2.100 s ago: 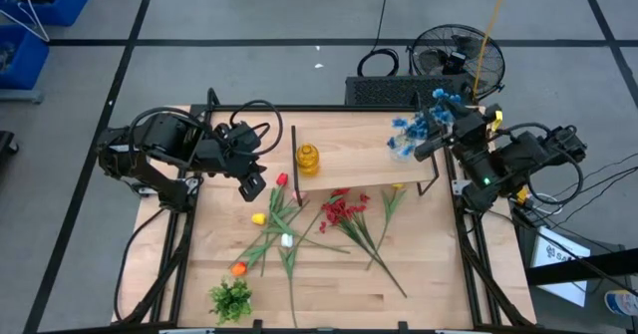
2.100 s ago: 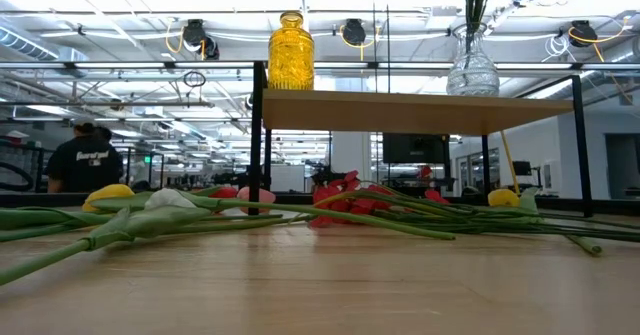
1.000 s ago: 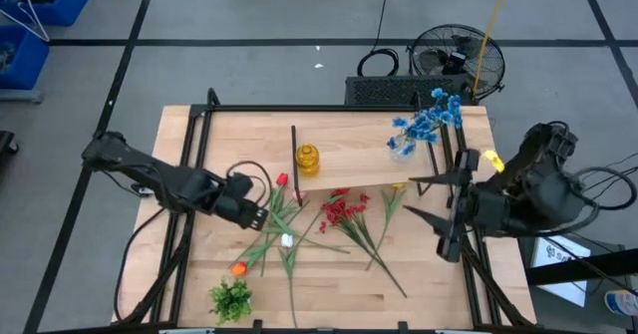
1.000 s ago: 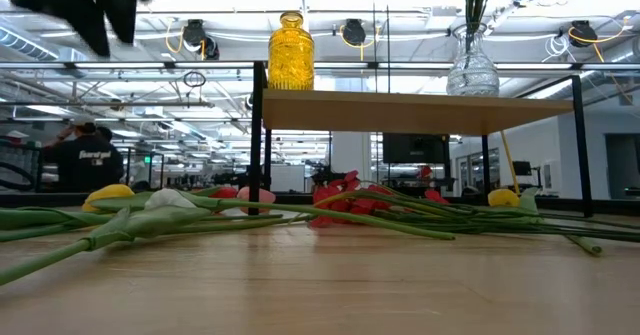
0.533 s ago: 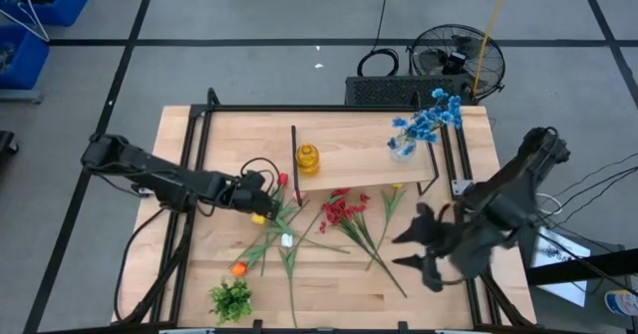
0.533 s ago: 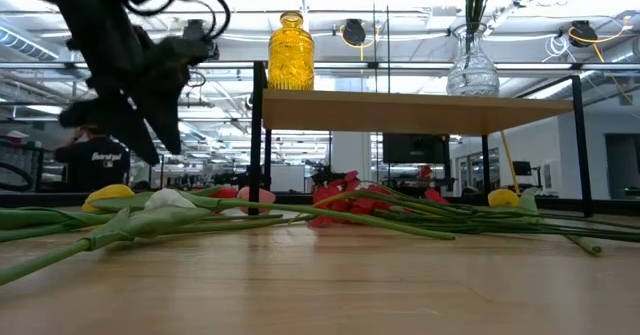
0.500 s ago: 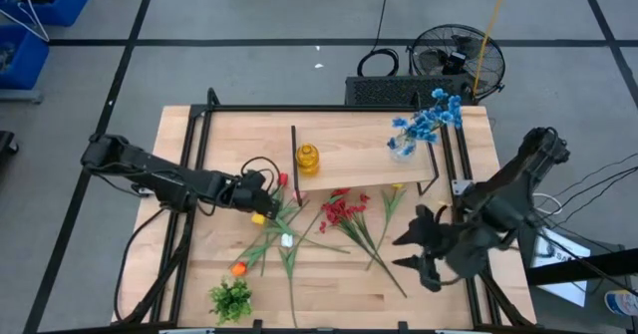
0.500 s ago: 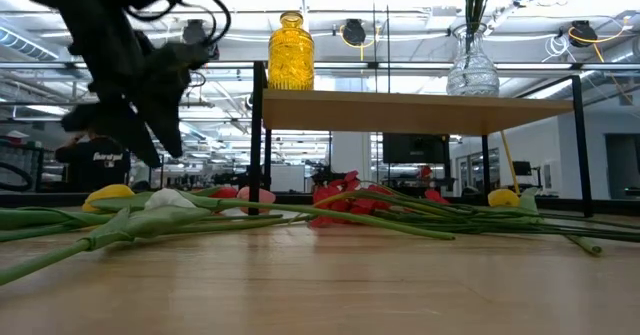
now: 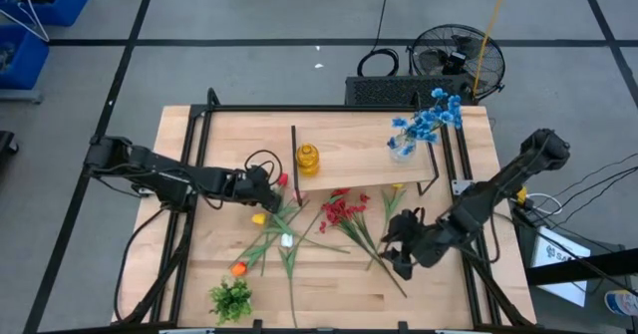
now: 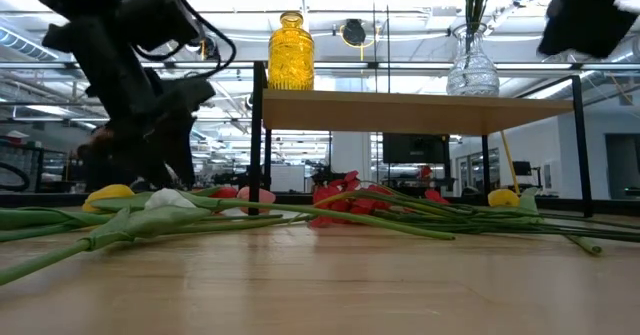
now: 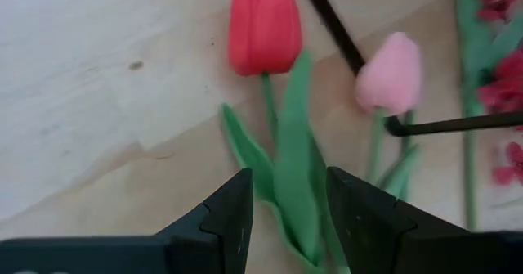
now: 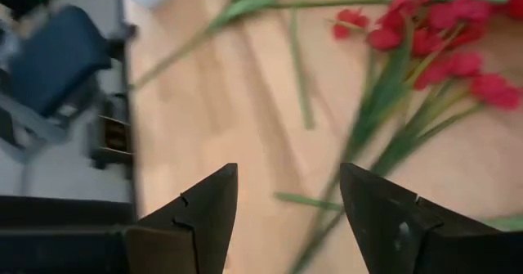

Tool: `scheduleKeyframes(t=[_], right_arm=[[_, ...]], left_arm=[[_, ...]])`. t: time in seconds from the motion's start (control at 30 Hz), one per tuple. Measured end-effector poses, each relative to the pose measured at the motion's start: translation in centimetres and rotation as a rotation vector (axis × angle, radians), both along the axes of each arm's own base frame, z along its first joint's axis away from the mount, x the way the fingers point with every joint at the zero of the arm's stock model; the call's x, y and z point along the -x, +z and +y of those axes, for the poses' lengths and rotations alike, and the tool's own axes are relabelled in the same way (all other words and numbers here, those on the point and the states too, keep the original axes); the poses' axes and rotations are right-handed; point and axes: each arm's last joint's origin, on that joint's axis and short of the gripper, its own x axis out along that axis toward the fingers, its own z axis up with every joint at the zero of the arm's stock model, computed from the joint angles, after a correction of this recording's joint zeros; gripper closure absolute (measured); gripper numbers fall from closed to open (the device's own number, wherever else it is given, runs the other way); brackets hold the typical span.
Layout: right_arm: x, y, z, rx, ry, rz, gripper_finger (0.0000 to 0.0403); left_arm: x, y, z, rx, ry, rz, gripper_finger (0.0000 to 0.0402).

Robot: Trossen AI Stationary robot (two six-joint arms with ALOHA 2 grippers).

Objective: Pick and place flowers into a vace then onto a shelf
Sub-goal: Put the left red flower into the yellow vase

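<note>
A: Where are the flowers (image 9: 299,224)?

B: Loose on the table (image 9: 429,284), spread from the left-middle across to the middle, in front of the shelf (image 9: 364,160). The red tulip (image 11: 263,27) and the pink tulip (image 11: 391,74) lie by the shelf's left front leg; the red berry spray (image 9: 344,209) is in the middle. The blue blossoms (image 9: 427,120) stand in the clear vase (image 10: 472,73) at the shelf's right end, and a yellow vase (image 9: 307,158) stands at its left end.

A: And the left gripper (image 9: 267,182)?

B: Low over the red tulip, fingers (image 11: 229,217) partly apart on either side of its leaf and stem, not closed on it.

A: The right gripper (image 9: 395,246)?

B: Above the stems right of the middle, fingers (image 12: 204,204) about half open, holding nothing.

A: What changed?

B: Half a second ago the left gripper was a little nearer the yellow tulip (image 9: 258,217); the right one was nearer the table's right edge and has moved inward. The flowers have not shifted.
</note>
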Motion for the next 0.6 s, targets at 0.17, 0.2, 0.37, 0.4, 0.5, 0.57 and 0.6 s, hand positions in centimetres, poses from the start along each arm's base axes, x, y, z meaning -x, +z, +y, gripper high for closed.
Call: scheduleKeyframes(t=[0.17, 0.2, 0.37, 0.4, 0.5, 0.57, 0.6], right_arm=[[-0.9, -1.3, -2.0, 0.049, -0.040, 0.001, 0.0193], [-1.2, -1.3, -2.4, 0.049, -0.050, -0.012, 0.0193], [-2.5, -1.0, -3.8, 0.052, -0.032, -0.069, 0.0193], [-2.7, -1.0, -4.1, 0.056, -0.027, -0.075, 0.0193], [-3.0, -0.9, -4.7, 0.071, -0.032, -0.079, 0.0193], [-3.1, -1.0, -5.0, 0.072, -0.044, -0.077, 0.0193], [-3.2, -1.0, -5.1, 0.066, -0.042, -0.075, 0.0193]], left_arm=[[-0.7, -1.9, 0.3, 0.001, -0.009, 0.066, 0.0241], [-0.9, -2.3, 0.4, 0.005, -0.011, 0.077, 0.0242], [-1.3, -2.8, 0.4, 0.010, -0.011, 0.094, 0.0302], [-1.3, -2.8, 0.4, 0.015, -0.014, 0.089, 0.0326], [-1.2, -2.1, 0.3, 0.043, -0.026, 0.053, 0.0386], [-1.0, -1.3, 0.2, 0.099, -0.032, 0.018, 0.0390], [-0.8, -0.9, 0.0, 0.131, -0.040, 0.002, 0.0392]])
